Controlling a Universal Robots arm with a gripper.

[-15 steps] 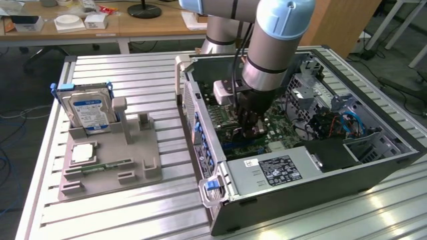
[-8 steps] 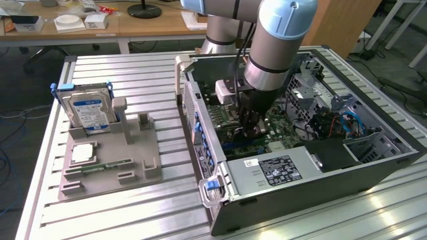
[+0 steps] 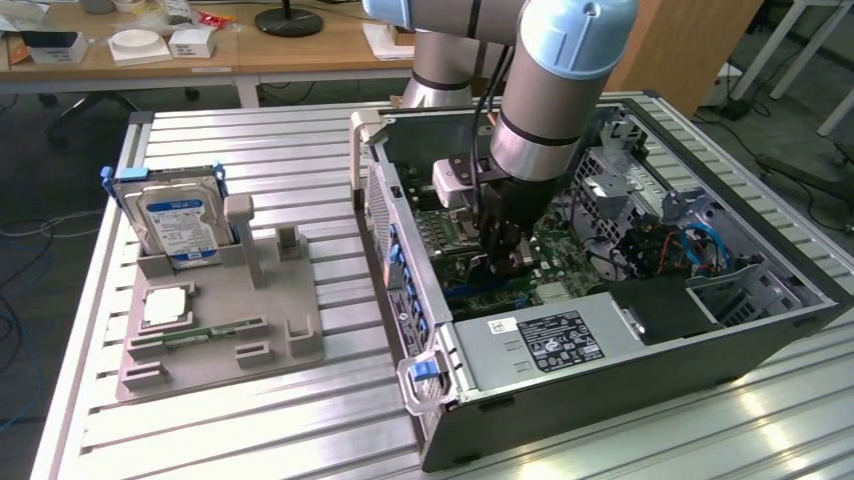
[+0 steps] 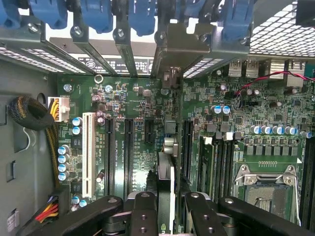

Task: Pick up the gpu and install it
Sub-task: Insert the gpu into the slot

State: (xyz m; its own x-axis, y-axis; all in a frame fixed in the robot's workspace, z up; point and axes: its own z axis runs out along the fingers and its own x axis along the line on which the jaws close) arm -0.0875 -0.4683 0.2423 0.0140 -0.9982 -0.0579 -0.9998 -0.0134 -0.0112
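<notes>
My gripper is down inside the open computer case, just above the green motherboard. It is shut on the gpu, a thin card seen edge-on in the wrist view. The card stands upright between the two black fingers, over the motherboard, among the long black expansion slots. Its far end points toward the metal slot brackets at the case's rear wall. In the exterior view the gpu is mostly hidden behind the gripper and the arm.
On the exterior view's left, a grey holder tray carries an upright silver hard drive, a green memory stick and a square chip. Inside the case are a labelled power supply, a white slot, a processor socket and blue latches.
</notes>
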